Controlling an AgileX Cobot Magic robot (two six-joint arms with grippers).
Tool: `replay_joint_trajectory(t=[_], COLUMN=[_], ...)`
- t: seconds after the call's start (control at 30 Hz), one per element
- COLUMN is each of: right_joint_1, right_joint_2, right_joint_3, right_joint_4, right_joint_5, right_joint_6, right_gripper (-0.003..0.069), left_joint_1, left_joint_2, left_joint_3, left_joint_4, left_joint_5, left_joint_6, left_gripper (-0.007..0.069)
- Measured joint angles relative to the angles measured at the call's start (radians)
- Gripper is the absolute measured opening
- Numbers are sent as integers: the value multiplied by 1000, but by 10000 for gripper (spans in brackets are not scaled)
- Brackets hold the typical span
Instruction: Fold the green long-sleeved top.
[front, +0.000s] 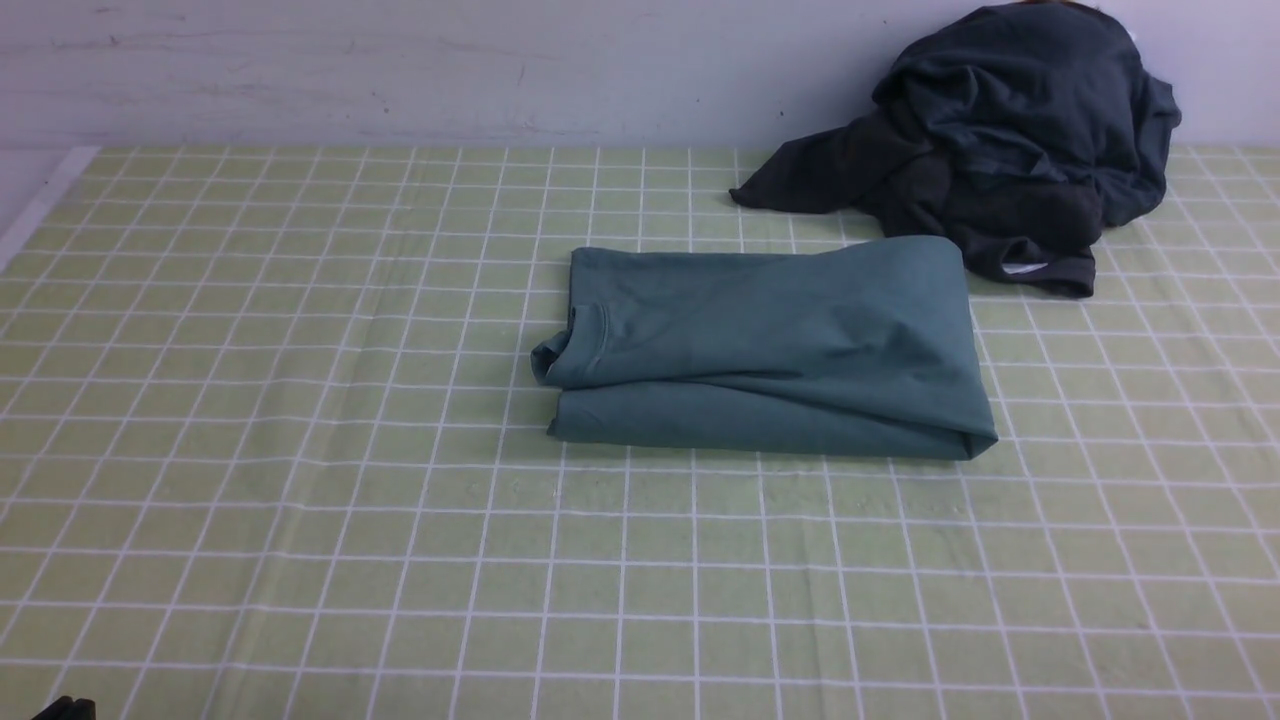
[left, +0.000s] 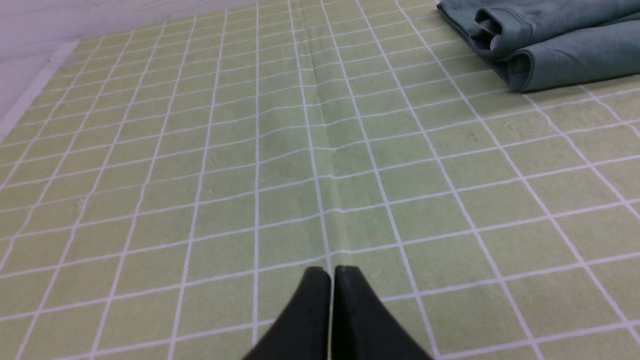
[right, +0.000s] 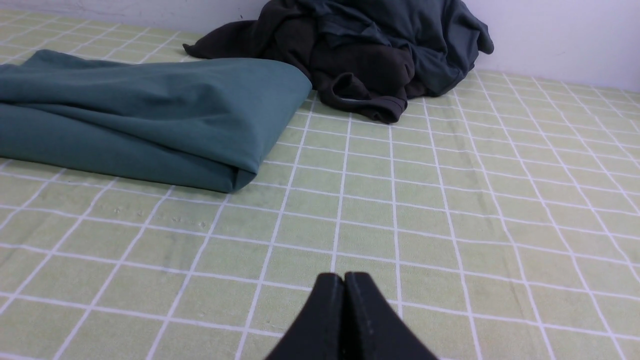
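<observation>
The green long-sleeved top (front: 770, 345) lies folded into a thick rectangle at the middle of the table, its ribbed neck at the left end. The left wrist view catches its neck end (left: 545, 42), and the right wrist view its other end (right: 150, 117). My left gripper (left: 332, 272) is shut with nothing in it, hovering over bare cloth well short of the top. My right gripper (right: 344, 277) is also shut and empty, apart from the top. In the front view only a dark bit of the left arm (front: 65, 708) shows at the bottom corner.
A dark charcoal-grey garment (front: 1000, 140) is heaped against the back wall at the right, close behind the top; it also shows as a dark heap (right: 370, 50) in the right wrist view. A green checked tablecloth (front: 300, 450) covers the table. The table's left edge (front: 40, 205) is white.
</observation>
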Motion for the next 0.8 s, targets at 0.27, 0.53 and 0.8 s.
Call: replay_joint_trajectory(t=[0.27,0.53,0.8], right_joint_1=[0,0,0], right_joint_2=[0,0,0], right_joint_3=[0,0,0], right_joint_4=[0,0,0], right_joint_5=[0,0,0], right_joint_6=[0,0,0], right_gripper=[-11,-11,-11], left_joint_1=[17,31,31], left_joint_2=[0,0,0], left_joint_3=[0,0,0], left_joint_4=[-3,-3,-3], left_joint_5=[1,1,1], left_joint_6=[-32,-32,-32], left_gripper=[-3,-3,-3])
